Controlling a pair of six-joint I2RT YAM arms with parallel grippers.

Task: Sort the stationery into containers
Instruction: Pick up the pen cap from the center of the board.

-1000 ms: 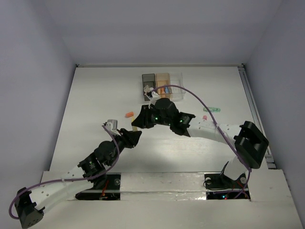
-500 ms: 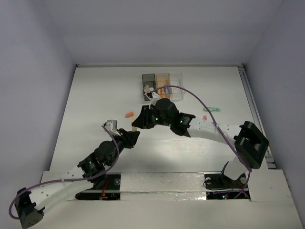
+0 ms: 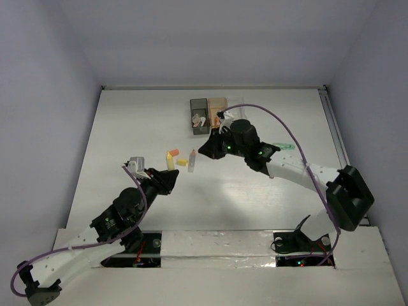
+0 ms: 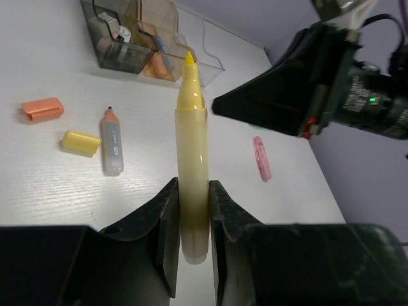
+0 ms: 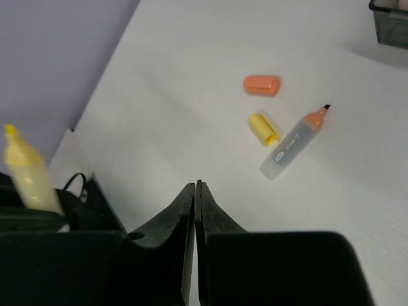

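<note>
My left gripper (image 4: 191,188) is shut on an uncapped yellow marker (image 4: 192,159), held upright above the table with its tip up; it also shows in the top view (image 3: 169,162) and the right wrist view (image 5: 25,169). An orange cap (image 4: 42,108), a yellow cap (image 4: 81,142) and a grey-bodied marker with an orange tip (image 4: 111,141) lie on the table beyond it. My right gripper (image 5: 195,186) is shut and empty, above the table to the right of these (image 3: 204,151). The dark grey bin (image 3: 199,115) and orange bin (image 3: 217,104) stand behind; the clear one is mostly hidden by my right arm.
A pink marker (image 4: 261,157) lies to the right under my right arm. A mint green marker (image 3: 284,146) lies at the right. The dark bin holds small white items (image 3: 199,119). The right arm's purple cable (image 3: 280,127) arcs over the bins.
My right gripper has drawn back to the right, away from my left gripper. My left gripper has shifted left with the yellow marker. The yellow cap and the grey marker now show.
</note>
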